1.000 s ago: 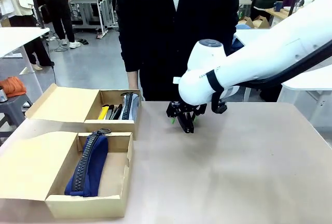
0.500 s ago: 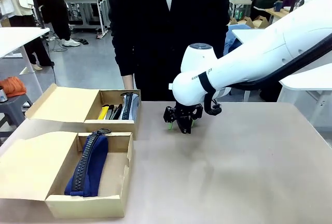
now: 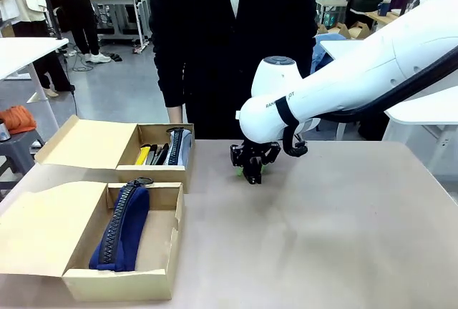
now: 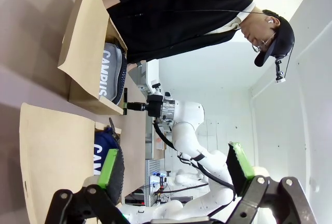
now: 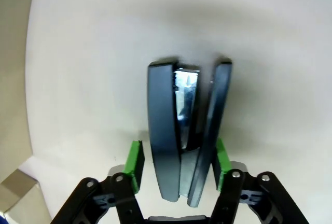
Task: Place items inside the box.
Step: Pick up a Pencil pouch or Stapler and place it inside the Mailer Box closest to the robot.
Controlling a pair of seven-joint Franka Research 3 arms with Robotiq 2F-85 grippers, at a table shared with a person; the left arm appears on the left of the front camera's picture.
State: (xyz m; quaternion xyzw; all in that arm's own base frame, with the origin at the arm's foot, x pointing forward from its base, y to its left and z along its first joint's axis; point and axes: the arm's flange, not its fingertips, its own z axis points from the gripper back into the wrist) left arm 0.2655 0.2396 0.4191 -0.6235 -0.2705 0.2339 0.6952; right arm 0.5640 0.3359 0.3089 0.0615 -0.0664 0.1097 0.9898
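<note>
I am seeing the right gripper (image 3: 250,173) as black, with bright green pads (image 5: 136,164); the left gripper (image 4: 174,164) is showing the same two colours. The clip tool (image 5: 163,130) is looking blue-black, with shiny silver metal inside. The table (image 3: 336,237) is appearing pale beige. The near box (image 3: 122,284) and the far box (image 3: 86,141) are showing plain brown cardboard. I am reading white letters on the grey pouch (image 4: 111,73). The navy pouch (image 3: 122,230) is carrying a darker zip stripe. The knife (image 3: 143,155) is showing yellow. The person's top (image 3: 215,51) is looking black.
</note>
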